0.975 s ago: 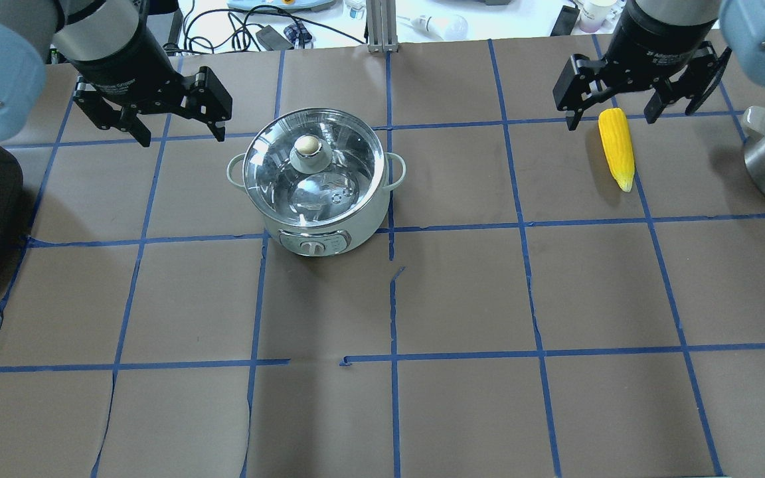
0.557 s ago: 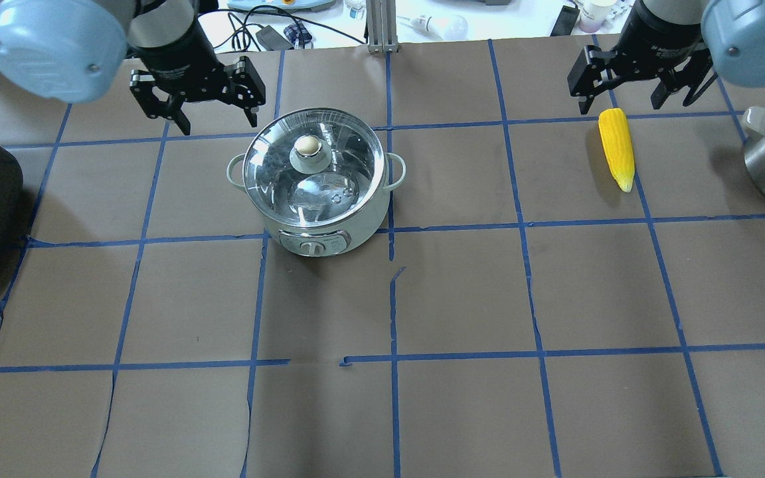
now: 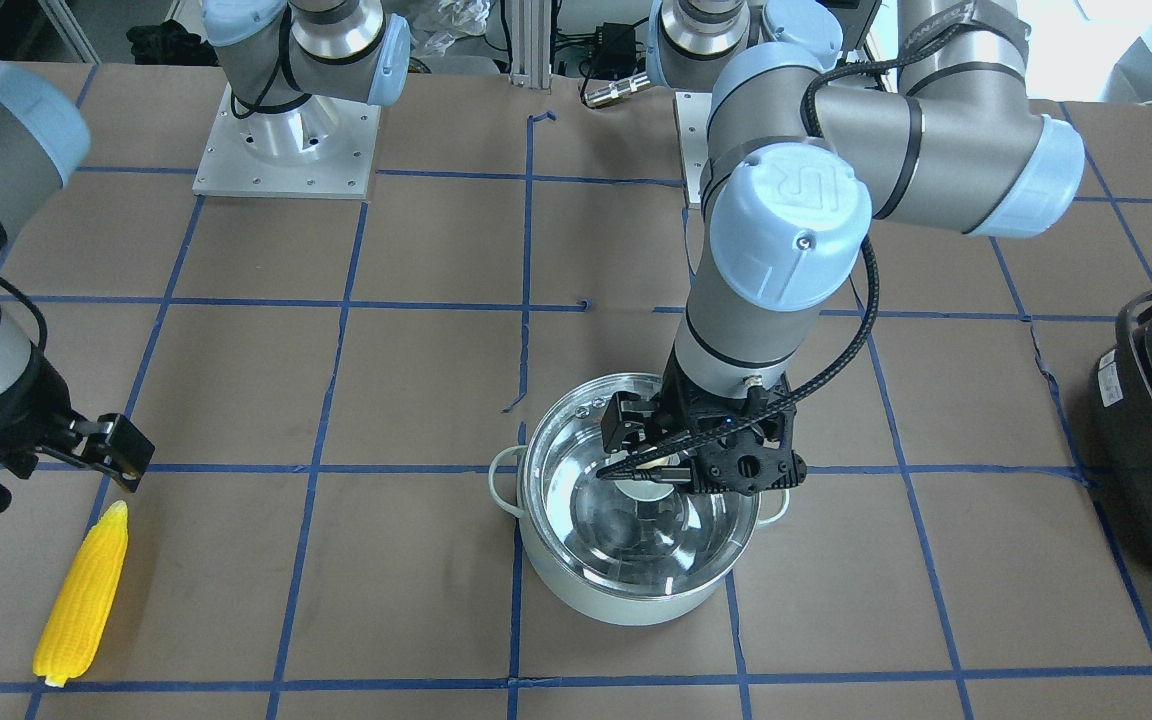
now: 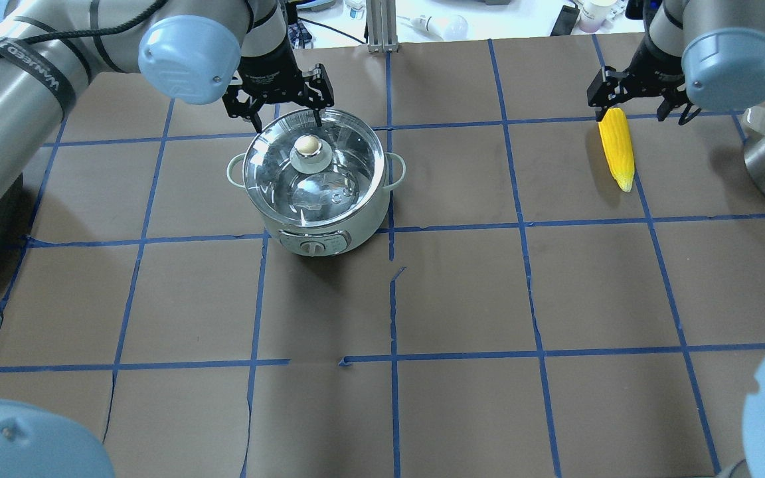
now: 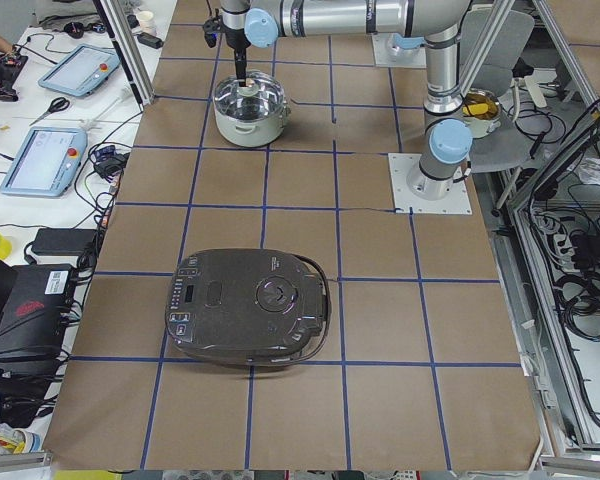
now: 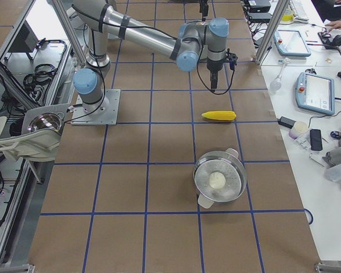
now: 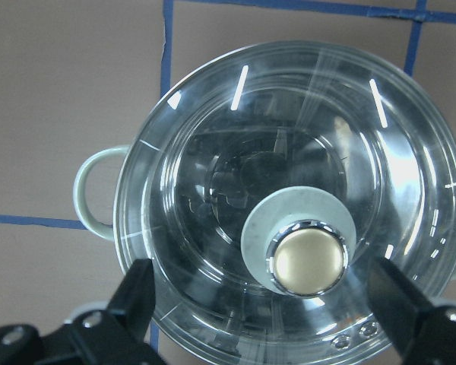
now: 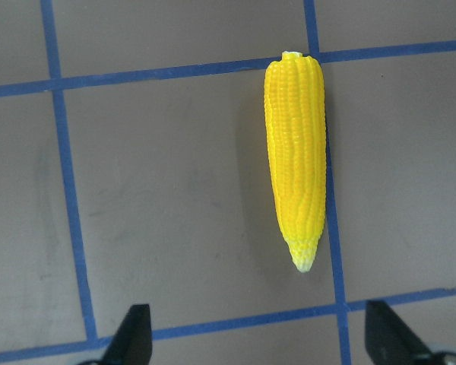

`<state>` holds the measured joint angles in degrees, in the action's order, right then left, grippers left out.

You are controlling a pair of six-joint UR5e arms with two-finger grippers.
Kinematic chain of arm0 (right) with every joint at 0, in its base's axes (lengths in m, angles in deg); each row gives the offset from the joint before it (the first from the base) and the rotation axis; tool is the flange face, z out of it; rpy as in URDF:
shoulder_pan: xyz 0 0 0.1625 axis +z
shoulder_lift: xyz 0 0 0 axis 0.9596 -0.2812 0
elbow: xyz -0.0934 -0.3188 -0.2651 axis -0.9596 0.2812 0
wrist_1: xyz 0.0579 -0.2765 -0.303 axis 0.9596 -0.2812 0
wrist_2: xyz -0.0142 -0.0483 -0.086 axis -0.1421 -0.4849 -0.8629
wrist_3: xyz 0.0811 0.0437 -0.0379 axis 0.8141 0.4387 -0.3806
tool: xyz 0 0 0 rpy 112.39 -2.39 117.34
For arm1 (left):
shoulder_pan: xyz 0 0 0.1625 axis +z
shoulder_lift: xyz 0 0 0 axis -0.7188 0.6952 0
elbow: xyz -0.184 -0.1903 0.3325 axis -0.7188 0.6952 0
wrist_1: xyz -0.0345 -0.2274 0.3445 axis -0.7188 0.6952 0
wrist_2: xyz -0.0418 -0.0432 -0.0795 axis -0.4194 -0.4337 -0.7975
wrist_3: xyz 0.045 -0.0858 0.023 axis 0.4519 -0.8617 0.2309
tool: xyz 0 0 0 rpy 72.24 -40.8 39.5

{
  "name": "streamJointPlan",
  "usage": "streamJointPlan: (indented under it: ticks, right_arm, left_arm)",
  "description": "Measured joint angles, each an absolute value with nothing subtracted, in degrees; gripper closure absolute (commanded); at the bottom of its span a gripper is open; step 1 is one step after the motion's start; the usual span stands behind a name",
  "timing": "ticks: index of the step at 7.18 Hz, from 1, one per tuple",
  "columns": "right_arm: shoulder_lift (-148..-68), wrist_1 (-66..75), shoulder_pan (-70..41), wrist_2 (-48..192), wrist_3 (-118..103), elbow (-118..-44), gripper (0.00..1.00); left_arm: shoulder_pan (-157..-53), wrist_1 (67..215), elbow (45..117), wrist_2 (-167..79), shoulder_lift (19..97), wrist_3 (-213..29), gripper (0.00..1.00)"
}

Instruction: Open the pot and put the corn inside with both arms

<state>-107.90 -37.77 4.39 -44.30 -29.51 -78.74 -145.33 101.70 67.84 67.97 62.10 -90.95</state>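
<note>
I have the left gripper spread wide and empty above the pot. Its lid is on, and in the wrist view the knob sits in the gap between the fingers, nearer one than the other, with neither touching it. The right gripper is just as wide and empty, hanging over the corn, which lies flat on the table well off to the pot's right.
</note>
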Motion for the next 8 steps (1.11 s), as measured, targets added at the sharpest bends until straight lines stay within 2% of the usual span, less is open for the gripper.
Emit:
streamJointPlan:
  ticks: [1,2,5,6,8]
  right_arm:
    - [-103.96,-42.55,4.22,-44.30,-29.52,-78.95,0.00]
    - [-100.36,-46.67,4.05,-44.30,-29.53,-79.03,0.00]
    - [-95.92,-51.74,2.24,-44.58,-29.80,-79.05,0.00]
    - [-95.54,-51.97,1.95,-44.79,-29.84,-79.02,0.00]
    - [-93.80,-52.72,1.78,-44.99,-29.87,-78.80,0.00]
  left_arm:
    - [-145.67,101.48,67.82,68.00,62.90,-90.85,0.00]
    - [-145.96,101.55,67.89,68.01,63.42,-90.80,0.10]
    - [-146.49,102.25,68.24,68.05,64.09,-90.74,0.10]
    - [-146.55,102.36,68.72,68.08,64.08,-90.70,0.17]
    - [-146.59,102.40,69.38,68.05,64.03,-90.65,0.42]
